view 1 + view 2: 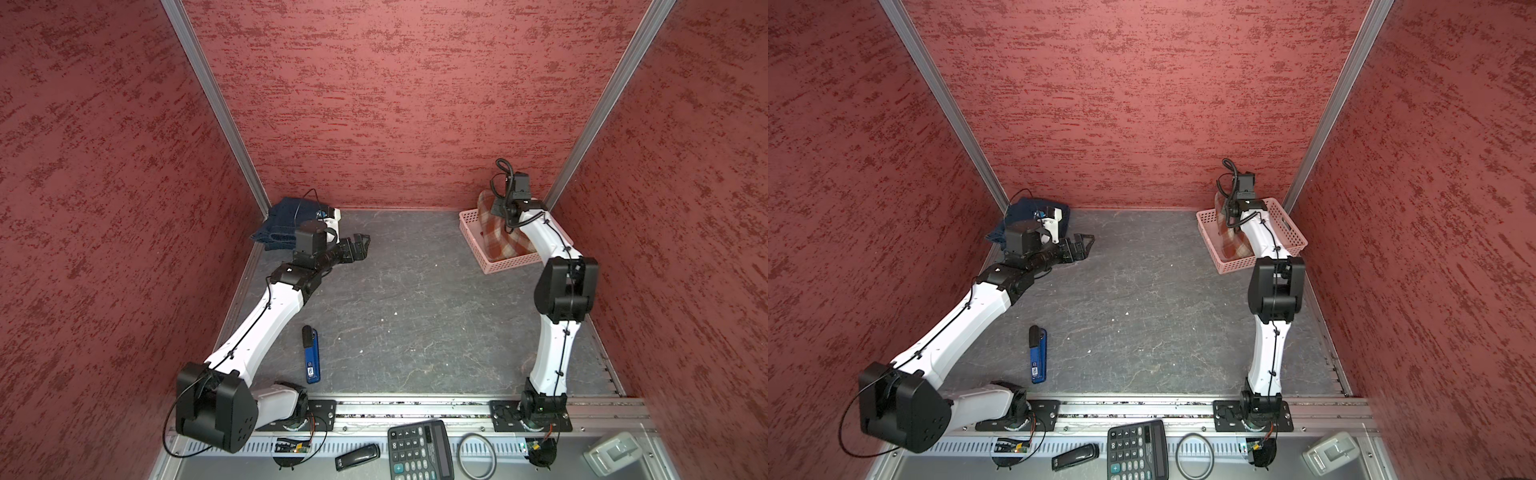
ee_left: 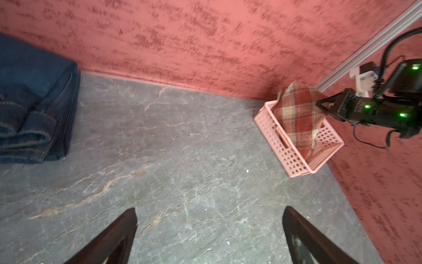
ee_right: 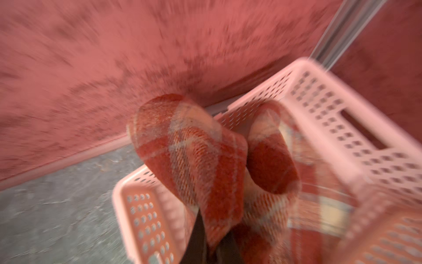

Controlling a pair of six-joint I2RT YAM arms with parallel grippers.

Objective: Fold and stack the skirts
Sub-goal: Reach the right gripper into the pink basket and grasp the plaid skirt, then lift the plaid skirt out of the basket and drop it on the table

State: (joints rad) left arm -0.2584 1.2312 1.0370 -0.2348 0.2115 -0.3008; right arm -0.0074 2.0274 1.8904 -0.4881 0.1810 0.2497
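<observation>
Right jaws pinch plaid skirt [image 3: 194, 160], partly inside pink basket [image 3: 331, 102].

Digits, including 00, mark the calculator [image 1: 419, 451] keys.

Left pincer [image 1: 362, 245] gapes wide; right pincer [image 2: 319, 104] clamped tight.

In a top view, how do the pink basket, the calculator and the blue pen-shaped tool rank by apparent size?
1. pink basket, looks largest
2. calculator, close behind; it is nearer the camera and cut off by the frame edge, so this order is unsure
3. blue pen-shaped tool, clearly smallest
</observation>
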